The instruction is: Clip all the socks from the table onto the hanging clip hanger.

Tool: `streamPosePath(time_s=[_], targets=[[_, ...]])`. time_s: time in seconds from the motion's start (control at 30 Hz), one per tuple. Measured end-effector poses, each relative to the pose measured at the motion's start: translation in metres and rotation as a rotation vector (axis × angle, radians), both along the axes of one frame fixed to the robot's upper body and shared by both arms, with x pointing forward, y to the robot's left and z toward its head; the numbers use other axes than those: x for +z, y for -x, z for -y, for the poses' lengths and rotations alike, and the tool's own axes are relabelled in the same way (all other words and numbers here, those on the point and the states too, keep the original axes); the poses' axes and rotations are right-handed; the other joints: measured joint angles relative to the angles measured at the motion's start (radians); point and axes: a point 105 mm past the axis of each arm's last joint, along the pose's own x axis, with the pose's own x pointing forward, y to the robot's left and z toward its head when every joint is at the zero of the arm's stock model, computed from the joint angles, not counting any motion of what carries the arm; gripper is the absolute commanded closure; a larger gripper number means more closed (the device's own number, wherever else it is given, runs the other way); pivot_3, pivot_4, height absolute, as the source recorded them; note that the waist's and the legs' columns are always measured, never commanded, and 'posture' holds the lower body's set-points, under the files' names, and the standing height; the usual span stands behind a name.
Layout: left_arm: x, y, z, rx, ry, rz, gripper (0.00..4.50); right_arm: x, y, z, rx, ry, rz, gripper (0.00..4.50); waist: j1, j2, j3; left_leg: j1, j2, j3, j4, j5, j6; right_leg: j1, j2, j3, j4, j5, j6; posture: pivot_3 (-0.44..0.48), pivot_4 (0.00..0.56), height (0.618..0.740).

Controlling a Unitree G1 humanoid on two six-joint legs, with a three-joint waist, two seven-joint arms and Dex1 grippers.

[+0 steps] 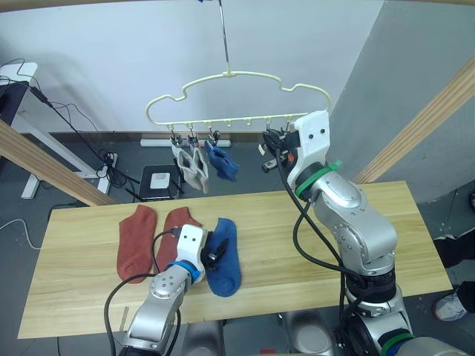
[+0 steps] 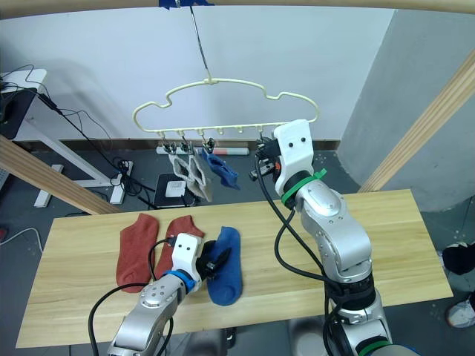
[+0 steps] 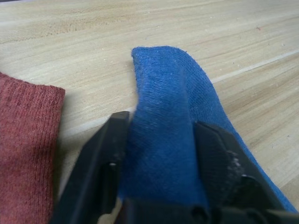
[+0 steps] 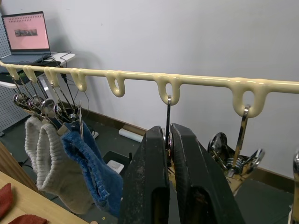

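Observation:
On the table (image 1: 371, 215) lie two rust-red socks (image 1: 136, 242) (image 1: 177, 226) and one blue sock (image 1: 223, 259). My left gripper (image 1: 215, 256) is low over the blue sock (image 3: 163, 93), with the two fingers pinching a raised fold of it. The clip hanger (image 1: 237, 78) hangs above the table's far edge. Two grey socks (image 1: 191, 167) and a blue sock (image 1: 223, 163) are clipped at its left end. My right gripper (image 1: 269, 156) is raised to the hanger's bar (image 4: 140, 77), shut on the wire of a metal clip (image 4: 168, 107).
Slanted wooden poles (image 1: 44, 167) (image 1: 423, 126) stand at both sides behind the table. Bare clips (image 4: 243, 140) hang to the right of the held one. Cables and a power strip (image 1: 159, 180) lie on the floor behind. A person's shoe (image 1: 449, 305) is at the far right.

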Motion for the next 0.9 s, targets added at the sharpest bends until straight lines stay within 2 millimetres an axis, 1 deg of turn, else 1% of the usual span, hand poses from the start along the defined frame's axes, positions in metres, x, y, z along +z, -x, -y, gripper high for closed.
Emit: streamPosePath(time_s=[0.03,0.23,0.27,0.43,0.53,0.6,0.77,0.83,0.9], targets=[[0.000,0.001,0.001,-0.012,0.001,0.002,2.96,0.000,0.000,0.000,0.000,0.000,0.000,4.50,0.000,0.000,0.000,0.000,0.000,0.000,0.000,0.000,0.000,0.000,0.000,0.000,0.000,0.000,0.000,-0.243,0.295,0.740],[0.000,0.007,0.009,-0.091,-0.008,0.026,4.39,0.000,0.000,0.000,-0.001,0.002,0.000,4.50,-0.001,0.000,0.000,0.000,0.000,0.000,0.000,0.000,0.000,0.000,0.000,0.000,0.000,0.000,0.000,-0.249,0.296,0.740],[0.001,0.008,0.010,-0.114,-0.023,0.044,4.47,0.000,0.000,0.000,-0.002,0.002,0.000,4.50,-0.001,0.000,0.000,0.000,0.001,0.000,0.000,0.000,0.000,0.000,0.000,0.000,0.000,0.000,0.000,-0.249,0.296,0.740],[0.001,0.009,0.014,-0.179,-0.062,0.119,4.47,0.000,0.000,0.001,-0.004,0.008,-0.003,4.50,-0.001,0.000,0.000,0.000,0.002,0.000,0.000,0.000,0.000,0.000,0.000,0.000,-0.001,0.000,0.000,-0.252,0.297,0.740],[0.009,0.006,0.016,-0.201,-0.069,0.186,4.47,0.000,0.001,0.002,-0.005,0.010,-0.003,4.50,-0.001,0.000,0.000,0.000,0.002,0.000,0.000,0.000,0.000,0.000,0.000,0.000,-0.001,0.000,0.000,-0.257,0.297,0.740],[0.024,-0.001,0.021,-0.241,-0.094,0.295,4.47,0.000,0.001,0.002,-0.005,0.010,-0.003,4.50,-0.001,0.000,0.000,0.000,0.002,0.000,0.000,0.000,0.000,0.000,0.000,0.000,-0.001,0.000,0.000,-0.257,0.297,0.740],[0.072,-0.022,0.034,-0.318,-0.161,0.555,4.47,0.001,0.002,0.001,-0.001,0.008,0.001,4.50,-0.001,0.000,0.000,-0.001,0.000,0.000,0.000,0.000,0.000,0.000,0.000,0.000,-0.002,0.000,0.001,-0.263,0.298,0.740],[0.082,-0.031,0.038,-0.334,-0.189,0.605,4.47,0.002,0.003,0.001,0.005,0.005,-0.002,4.50,-0.003,0.000,0.000,-0.001,-0.001,0.000,0.000,0.000,0.000,0.000,0.000,0.000,-0.002,0.000,0.001,-0.261,0.297,0.740],[0.088,-0.036,0.041,-0.350,-0.215,0.638,4.47,0.001,0.005,-0.002,0.023,-0.002,-0.010,4.50,-0.005,0.000,0.000,-0.002,-0.001,0.000,0.000,0.000,0.000,0.000,0.000,-0.001,-0.002,0.000,0.001,-0.261,0.297,0.740]])
